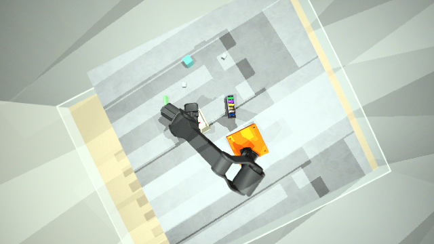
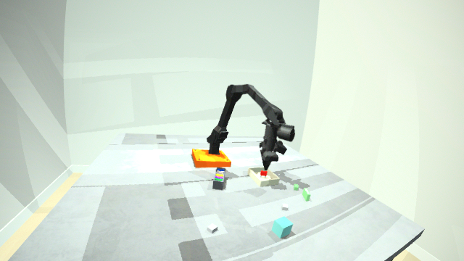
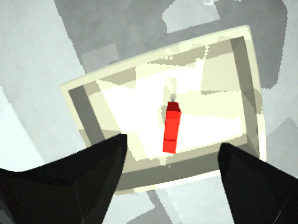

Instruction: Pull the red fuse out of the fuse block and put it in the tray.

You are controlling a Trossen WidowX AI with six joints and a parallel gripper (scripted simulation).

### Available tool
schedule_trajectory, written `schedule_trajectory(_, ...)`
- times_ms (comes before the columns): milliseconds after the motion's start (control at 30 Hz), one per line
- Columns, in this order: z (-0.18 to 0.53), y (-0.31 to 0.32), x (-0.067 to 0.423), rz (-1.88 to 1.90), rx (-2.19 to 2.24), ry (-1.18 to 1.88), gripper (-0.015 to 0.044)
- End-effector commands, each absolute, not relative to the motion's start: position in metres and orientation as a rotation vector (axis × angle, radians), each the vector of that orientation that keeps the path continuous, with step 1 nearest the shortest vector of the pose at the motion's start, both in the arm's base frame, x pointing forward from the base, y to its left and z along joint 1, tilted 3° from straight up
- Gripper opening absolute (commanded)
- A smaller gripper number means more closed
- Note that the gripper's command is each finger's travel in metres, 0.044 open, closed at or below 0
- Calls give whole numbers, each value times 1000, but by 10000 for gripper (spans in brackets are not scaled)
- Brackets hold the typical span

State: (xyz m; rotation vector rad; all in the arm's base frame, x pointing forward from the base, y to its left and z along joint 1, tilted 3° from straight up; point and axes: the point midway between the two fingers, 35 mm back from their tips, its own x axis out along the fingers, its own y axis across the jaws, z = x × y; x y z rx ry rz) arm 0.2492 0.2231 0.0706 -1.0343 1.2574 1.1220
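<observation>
The red fuse (image 3: pixel 172 128) (image 2: pixel 263 173) (image 1: pixel 199 123) is inside the cream tray (image 3: pixel 85 106) (image 2: pixel 270 183) (image 1: pixel 205 128), near its middle, with nothing touching it. My gripper (image 3: pixel 173 147) (image 2: pixel 266 167) is open and hangs straight above the tray. Its two dark fingers stand well apart on either side of the fuse in the wrist view. The fuse block (image 1: pixel 230 106) (image 2: pixel 219 181), with several coloured fuses in it, stands apart from the tray, towards the arm's base.
The arm's orange base plate (image 1: pixel 249 135) (image 2: pixel 203 159) lies behind the block. A green block (image 1: pixel 165 99) (image 2: pixel 306 194), a cyan cube (image 1: pixel 188 61) (image 2: pixel 282 227) and small white cubes (image 1: pixel 184 85) (image 2: pixel 212 228) lie scattered beyond the tray.
</observation>
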Motion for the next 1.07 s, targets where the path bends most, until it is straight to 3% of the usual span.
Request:
schedule_trajectory(0,79,223,250,1122,-1034,1258,330)
schedule_trajectory(133,108,221,249,1121,-1031,1262,330)
schedule_trajectory(1033,106,221,249,1118,-1031,1262,330)
